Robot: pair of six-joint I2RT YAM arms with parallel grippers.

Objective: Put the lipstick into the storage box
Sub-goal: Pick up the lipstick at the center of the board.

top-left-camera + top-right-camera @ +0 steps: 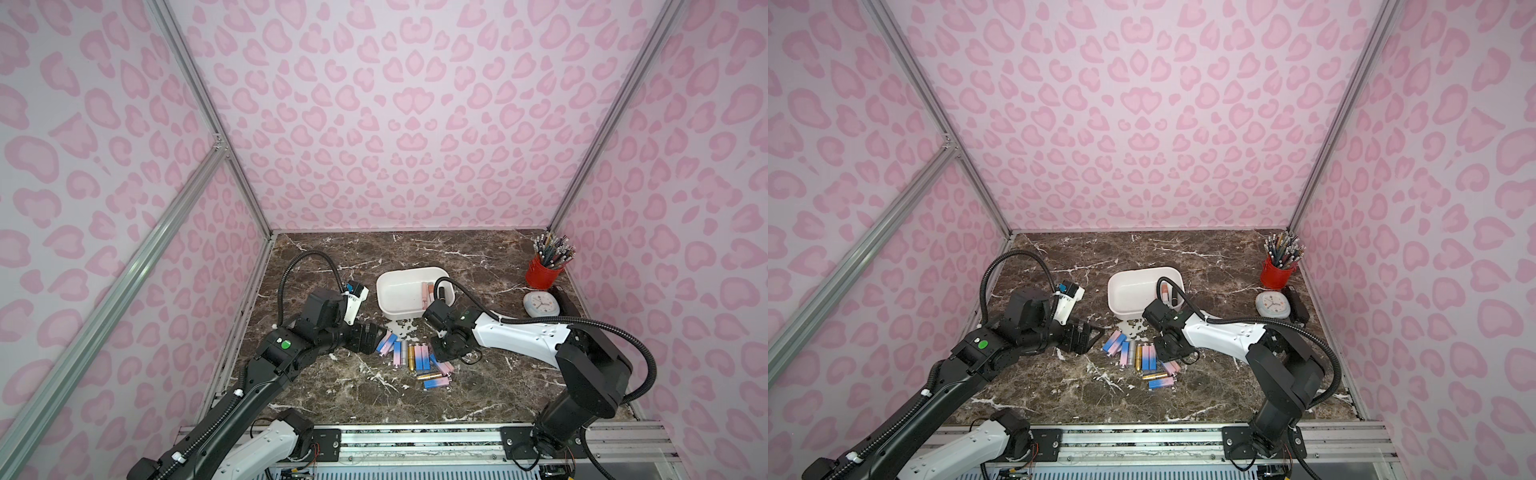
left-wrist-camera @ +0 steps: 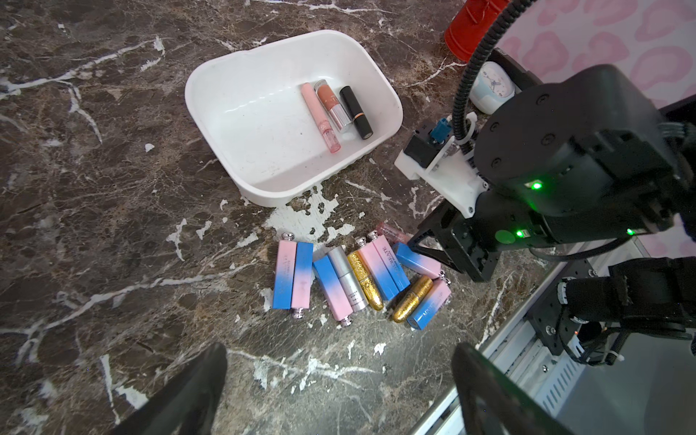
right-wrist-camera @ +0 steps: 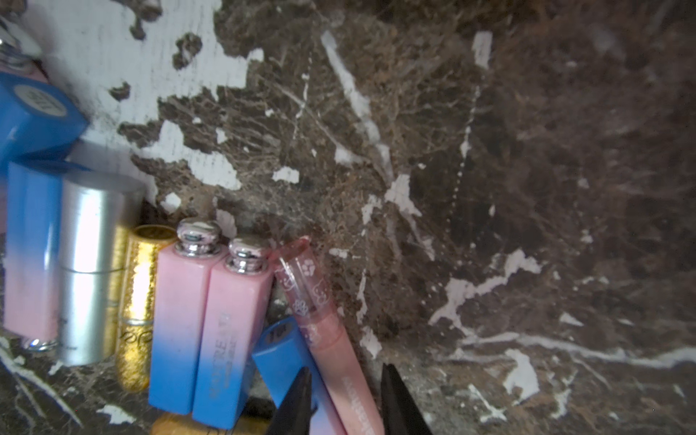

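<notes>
1. Slip of the clear pink tube (image 3: 312, 301): right fingers (image 3: 293, 406) narrowed to either side of its lettered body, true pinch or bare gap impossible to tell. Round, glossy surface, so liable to roll out or slide free on lifting.
2. Snag on the blue-and-pink neighbour (image 3: 278, 354), which touches that tube and has one finger right over its blue end. Could drag both along or scatter the pile (image 2: 361, 278) lying on the bench (image 2: 113, 188), just near of the storage box (image 2: 263, 192).
3. Clipping of the box's near wall if carried across too low. Three sticks already inside at its right end, hence a chance of landing on them and bouncing out.
4. Crowding from the left fingers (image 2: 188, 395), spread wide, empty, held just left of the pile.
</notes>
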